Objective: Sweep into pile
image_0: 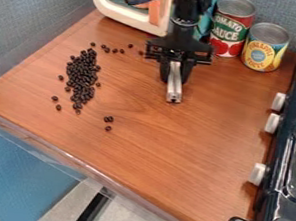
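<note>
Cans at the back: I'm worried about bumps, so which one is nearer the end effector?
The taller can, with the red and green label. The shorter, mostly yellow can stands farther from the end effector.

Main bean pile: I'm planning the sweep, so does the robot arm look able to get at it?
Probably yes: only bare wood seems to lie between the end effector and the pile.

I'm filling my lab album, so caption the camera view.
Dark pieces loosely heaped, stragglers around, while the tool holds a silvery bar.
</note>
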`<state>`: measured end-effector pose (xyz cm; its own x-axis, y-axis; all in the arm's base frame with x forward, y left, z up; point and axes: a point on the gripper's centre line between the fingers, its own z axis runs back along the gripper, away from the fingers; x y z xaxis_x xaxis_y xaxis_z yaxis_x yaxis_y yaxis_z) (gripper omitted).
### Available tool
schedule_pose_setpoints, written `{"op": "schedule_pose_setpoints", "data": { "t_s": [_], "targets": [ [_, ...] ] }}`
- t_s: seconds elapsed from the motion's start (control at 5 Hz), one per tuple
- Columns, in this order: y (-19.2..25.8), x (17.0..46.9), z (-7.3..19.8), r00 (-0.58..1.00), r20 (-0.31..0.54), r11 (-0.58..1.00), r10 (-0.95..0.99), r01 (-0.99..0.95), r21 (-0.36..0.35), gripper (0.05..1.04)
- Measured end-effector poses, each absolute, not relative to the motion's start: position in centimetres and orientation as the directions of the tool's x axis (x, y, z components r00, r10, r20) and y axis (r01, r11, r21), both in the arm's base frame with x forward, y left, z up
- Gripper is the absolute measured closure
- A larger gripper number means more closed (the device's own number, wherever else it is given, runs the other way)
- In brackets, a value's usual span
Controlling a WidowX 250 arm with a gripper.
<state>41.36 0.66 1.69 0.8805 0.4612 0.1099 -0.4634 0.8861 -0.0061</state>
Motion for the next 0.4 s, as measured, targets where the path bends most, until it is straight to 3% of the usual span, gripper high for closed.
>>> {"op": "schedule_pose_setpoints", "data": {
  "t_s": [0.4],
  "targets": [
    [0.74,42.2,1.63,0.872,0.122,0.879,0.473,-0.477,0.004,0.71]
  ]
}}
